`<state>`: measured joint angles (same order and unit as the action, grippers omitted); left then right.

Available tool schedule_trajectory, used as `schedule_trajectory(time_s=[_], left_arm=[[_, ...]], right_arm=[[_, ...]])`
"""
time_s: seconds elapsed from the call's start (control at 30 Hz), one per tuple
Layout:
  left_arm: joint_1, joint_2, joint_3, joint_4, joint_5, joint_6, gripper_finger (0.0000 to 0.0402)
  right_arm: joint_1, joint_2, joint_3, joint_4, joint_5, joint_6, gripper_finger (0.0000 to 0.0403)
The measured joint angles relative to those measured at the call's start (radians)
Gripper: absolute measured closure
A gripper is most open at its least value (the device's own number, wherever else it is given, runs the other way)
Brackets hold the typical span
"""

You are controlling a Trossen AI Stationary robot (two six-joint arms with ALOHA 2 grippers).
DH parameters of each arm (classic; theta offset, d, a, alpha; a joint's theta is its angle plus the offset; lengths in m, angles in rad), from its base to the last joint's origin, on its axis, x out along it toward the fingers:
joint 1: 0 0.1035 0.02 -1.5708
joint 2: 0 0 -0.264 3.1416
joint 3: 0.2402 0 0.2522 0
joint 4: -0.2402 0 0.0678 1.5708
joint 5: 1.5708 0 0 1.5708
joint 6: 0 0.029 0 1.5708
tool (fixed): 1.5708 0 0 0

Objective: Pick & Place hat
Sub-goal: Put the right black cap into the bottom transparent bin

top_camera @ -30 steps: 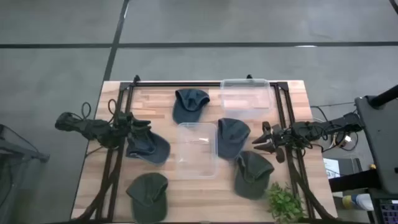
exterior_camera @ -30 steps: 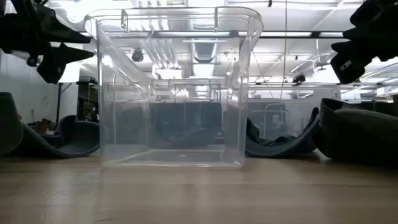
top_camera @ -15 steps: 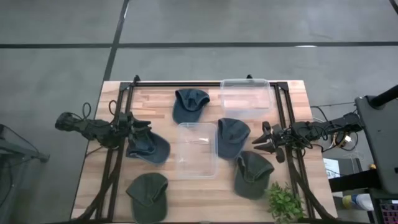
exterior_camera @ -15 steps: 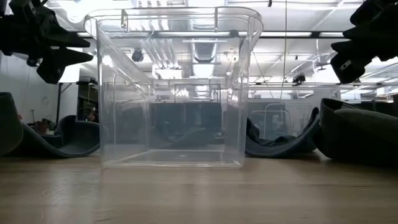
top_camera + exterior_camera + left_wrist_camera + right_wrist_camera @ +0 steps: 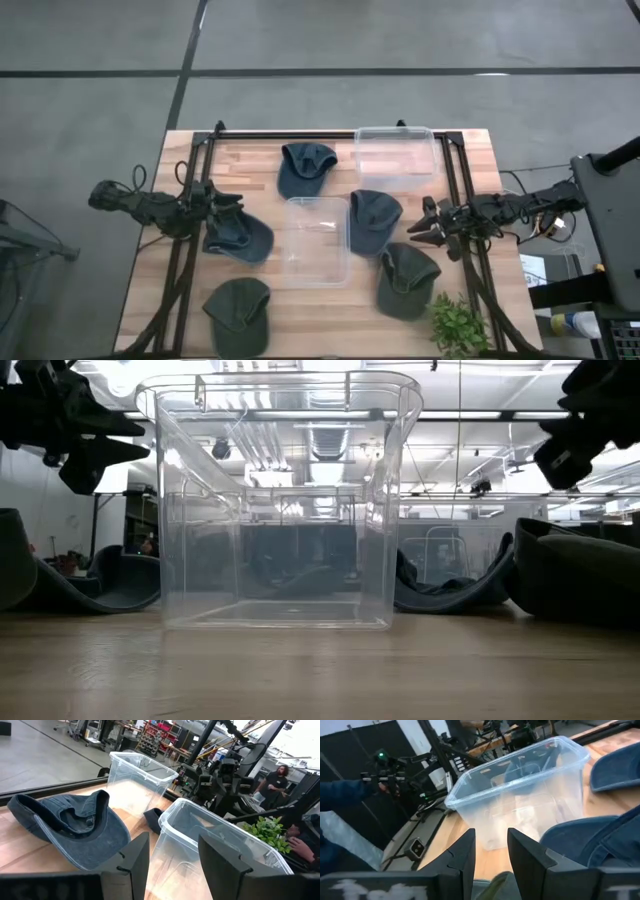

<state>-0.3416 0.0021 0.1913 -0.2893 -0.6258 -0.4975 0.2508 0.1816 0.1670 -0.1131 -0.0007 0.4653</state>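
Clear plastic bin point(image 5: 318, 240) sat at the centre of the wooden table point(image 5: 250, 160), and we saw nothing inside it; the low view looked straight through its walls. Second clear bin point(image 5: 393, 152) stood at about 1 o'clock from the first, near the far edge, and it also looked empty.

Five dark hats lay around the centre bin, none in either container. Blue hat point(image 5: 305, 168) was at 12 o'clock from the centre bin. Dark blue hat point(image 5: 372, 218) lay just beside the bin at 3 o'clock, touching or nearly touching its wall; we could not tell which. Green hat point(image 5: 405, 280) was at 4 o'clock, near the small green plant point(image 5: 457, 325). Navy hat point(image 5: 238, 235) lay at 9 o'clock, crown opening up. Olive hat point(image 5: 238, 310) lay at 7 o'clock by the near edge.

Left gripper point(image 5: 222, 206) hovered over the far edge of the navy hat, jaws parted and grasping nothing; its wrist view showed the fingers point(image 5: 132, 857) apart with the bin rim between them farther off. Right gripper point(image 5: 425, 228) hung at 3 o'clock from the dark blue hat, fingers point(image 5: 465, 852) spread slightly with nothing held.
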Motion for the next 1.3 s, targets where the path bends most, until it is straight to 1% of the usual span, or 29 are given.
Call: schedule_trajectory(time_s=[0.1, 0.2, 0.3, 0.4, 0.47, 0.53, 0.63, 0.73, 0.83, 0.9, 1.07, 1.3], left_arm=[[0.000, 0.000, 0.000, 0.000, 0.000, 0.000, 0.0239], [0.000, 0.000, 0.000, 0.000, 0.000, 0.012, 0.0239], [0.000, 0.000, 0.000, 0.000, 0.000, 0.028, 0.0239], [0.000, 0.000, 0.000, 0.000, 0.000, 0.029, 0.0239], [0.000, 0.000, 0.000, 0.000, 0.000, 0.029, 0.0239], [0.000, 0.000, 0.000, -0.001, 0.000, 0.029, 0.0239], [0.000, 0.000, 0.000, 0.000, 0.000, 0.030, 0.0239], [0.000, 0.000, 0.000, -0.001, 0.000, 0.031, 0.0239], [0.000, 0.000, 0.000, 0.000, 0.000, 0.032, 0.0239], [0.000, 0.000, 0.000, 0.000, 0.000, 0.032, 0.0239], [0.000, 0.000, 0.000, 0.000, 0.000, 0.032, 0.0239], [0.000, 0.000, 0.000, 0.000, 0.000, 0.031, 0.0239]], right_arm=[[0.000, 0.048, 0.104, -0.135, -0.017, 0.018, 0.0297], [0.000, 0.130, 0.248, -0.332, -0.061, 0.070, 0.0297], [0.002, 0.245, 0.393, -0.576, -0.112, 0.187, 0.0297], [0.005, 0.377, 0.512, -0.824, -0.160, 0.368, 0.0297], [0.005, 0.455, 0.570, -0.970, -0.205, 0.462, 0.0297], [0.005, 0.520, 0.609, -1.058, -0.257, 0.508, 0.0296], [0.005, 0.585, 0.636, -1.066, -0.324, 0.566, 0.0296], [0.005, 0.633, 0.653, -1.045, -0.342, 0.645, 0.0295], [0.005, 0.663, 0.658, -1.048, -0.380, 0.696, 0.0286], [0.005, 0.674, 0.656, -1.047, -0.426, 0.745, 0.0277], [0.022, 0.692, 0.640, -1.003, -0.503, 0.886, 0.0235], [0.056, 0.722, 0.611, -0.901, -0.507, 1.105, 0.0164]])
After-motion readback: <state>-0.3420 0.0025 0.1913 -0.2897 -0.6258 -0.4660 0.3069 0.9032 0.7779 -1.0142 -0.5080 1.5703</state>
